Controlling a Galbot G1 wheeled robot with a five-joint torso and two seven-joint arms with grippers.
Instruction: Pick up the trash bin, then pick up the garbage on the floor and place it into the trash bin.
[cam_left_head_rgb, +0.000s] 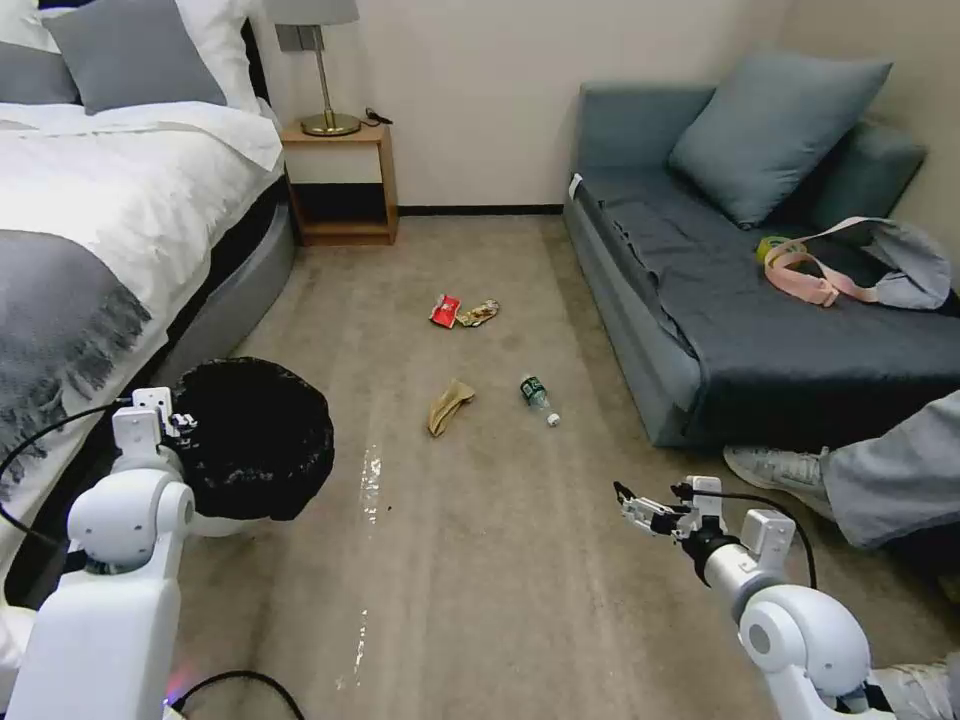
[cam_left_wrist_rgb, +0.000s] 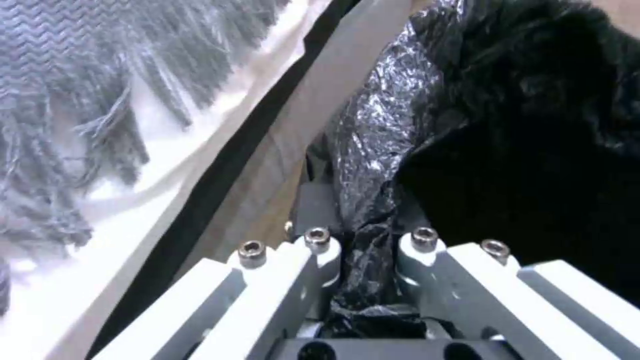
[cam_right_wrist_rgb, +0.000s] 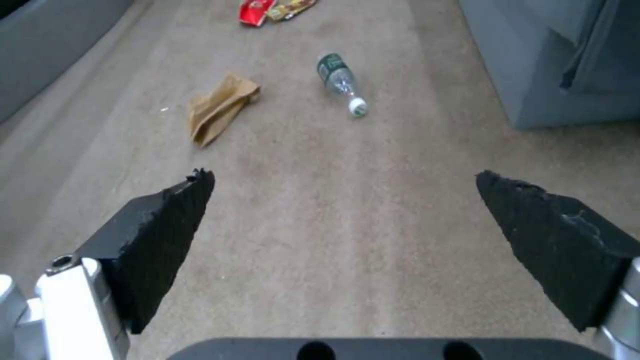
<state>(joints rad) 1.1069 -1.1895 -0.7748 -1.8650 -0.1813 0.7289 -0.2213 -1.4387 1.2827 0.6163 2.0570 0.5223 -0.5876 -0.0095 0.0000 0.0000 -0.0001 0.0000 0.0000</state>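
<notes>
Gripping the bin (cam_left_head_rgb: 262, 440) by its bagged rim, my left gripper (cam_left_wrist_rgb: 363, 240) is clamped on the crinkled black liner, beside the bed (cam_left_head_rgb: 90, 230). My right gripper (cam_right_wrist_rgb: 343, 200) hangs low over bare floor (cam_left_head_rgb: 480, 580) with its fingers (cam_right_wrist_rgb: 167, 220) spread wide apart, holding nothing. Ahead of it on the carpet I see the tan wrapper (cam_left_head_rgb: 448, 405) and the bottle (cam_left_head_rgb: 537, 396) near each other, and farther off the red wrapper (cam_left_head_rgb: 445, 311) touching the gold one (cam_left_head_rgb: 479, 313).

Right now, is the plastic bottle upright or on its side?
On its side: the plastic bottle lies flat on the carpet, white cap toward the robot.
</notes>
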